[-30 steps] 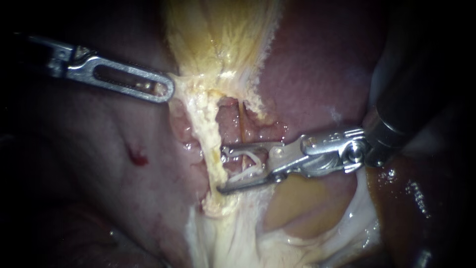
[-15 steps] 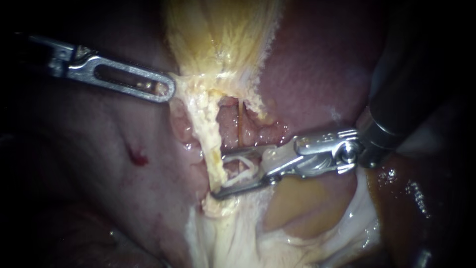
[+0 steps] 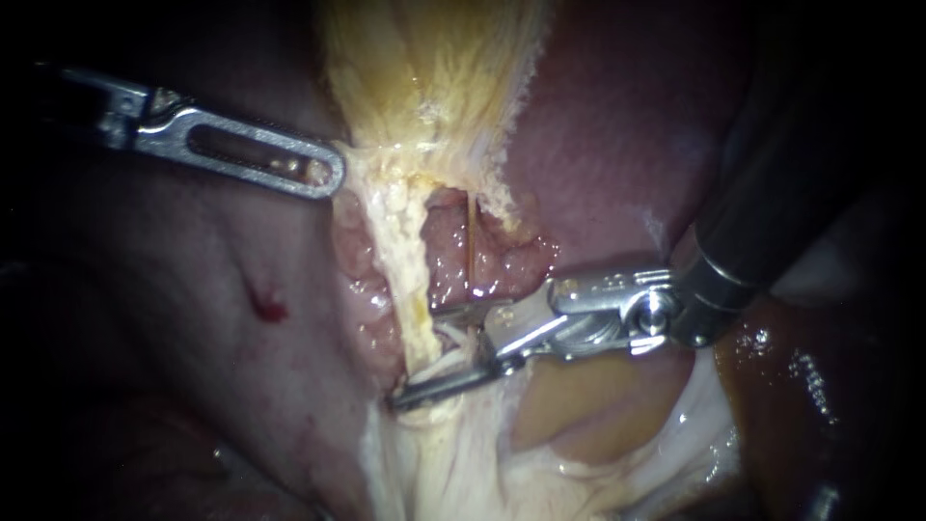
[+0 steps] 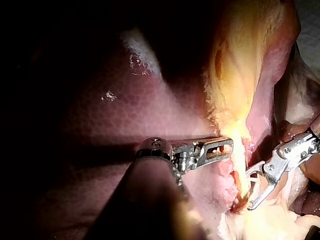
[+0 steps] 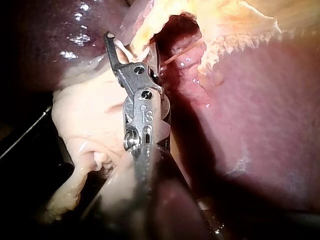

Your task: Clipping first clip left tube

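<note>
Clip-seating step: right instrument (image 3: 417,357) jaws spread, straddling left tube (image 3: 403,260).
Tube runs 12-to-6; next likely: square up, then squeeze.

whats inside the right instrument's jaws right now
The pale left tube crosses the gap between the right instrument's open jaws, with white strands beside it, possibly a clip. What lies behind the tube is hidden.

Surgical bench, wet dark-red liver (image 3: 617,125) and yellowish tissue (image 3: 424,77) lit close up, slender steel left instrument (image 3: 333,177) and right instrument (image 3: 415,357), darkness around
</note>
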Available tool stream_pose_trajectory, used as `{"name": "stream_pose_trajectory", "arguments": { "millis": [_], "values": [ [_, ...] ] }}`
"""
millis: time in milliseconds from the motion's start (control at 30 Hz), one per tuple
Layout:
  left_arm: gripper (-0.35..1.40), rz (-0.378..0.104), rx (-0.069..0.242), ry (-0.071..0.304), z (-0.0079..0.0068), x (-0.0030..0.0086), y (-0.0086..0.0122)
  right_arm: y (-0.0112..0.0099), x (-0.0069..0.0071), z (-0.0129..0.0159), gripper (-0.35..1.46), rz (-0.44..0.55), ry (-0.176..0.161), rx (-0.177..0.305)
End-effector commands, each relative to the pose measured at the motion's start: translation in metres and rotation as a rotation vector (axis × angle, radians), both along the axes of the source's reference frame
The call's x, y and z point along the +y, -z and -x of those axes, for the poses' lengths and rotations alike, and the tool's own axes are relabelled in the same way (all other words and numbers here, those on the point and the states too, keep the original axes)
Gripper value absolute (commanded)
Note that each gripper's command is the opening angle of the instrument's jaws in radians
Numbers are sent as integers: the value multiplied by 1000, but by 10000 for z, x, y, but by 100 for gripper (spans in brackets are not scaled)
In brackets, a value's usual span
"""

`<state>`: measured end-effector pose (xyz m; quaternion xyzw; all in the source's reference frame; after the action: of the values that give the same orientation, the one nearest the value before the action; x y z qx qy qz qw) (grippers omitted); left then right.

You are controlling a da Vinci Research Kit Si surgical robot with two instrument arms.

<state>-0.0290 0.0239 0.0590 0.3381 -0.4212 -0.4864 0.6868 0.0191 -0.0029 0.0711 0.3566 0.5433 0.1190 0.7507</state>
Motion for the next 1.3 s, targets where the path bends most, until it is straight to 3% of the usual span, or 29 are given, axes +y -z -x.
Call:
{"name": "stream_pose_trajectory", "arguments": {
  "millis": [33, 433, 867, 1100, 1300],
  "values": [
    [-35, 0, 0, 1, 0, 0, -1, 0, -1, -2, 47, 3, -1, 1],
    [-35, 0, 1, 2, 3, 1, -3, -4, 3, -23, 47, -26, -19, 19],
    [-35, 0, 0, 0, 1, 4, -7, -2, 2, -27, 48, -71, -33, 49],
    [-35, 0, 0, -1, 0, 5, -8, 1, -4, -26, 47, -94, 48, 93],
    [-35, 0, 0, 0, 0, 5, -8, 2, -10, -30, 46, -96, 57, 106]
  ]
}}
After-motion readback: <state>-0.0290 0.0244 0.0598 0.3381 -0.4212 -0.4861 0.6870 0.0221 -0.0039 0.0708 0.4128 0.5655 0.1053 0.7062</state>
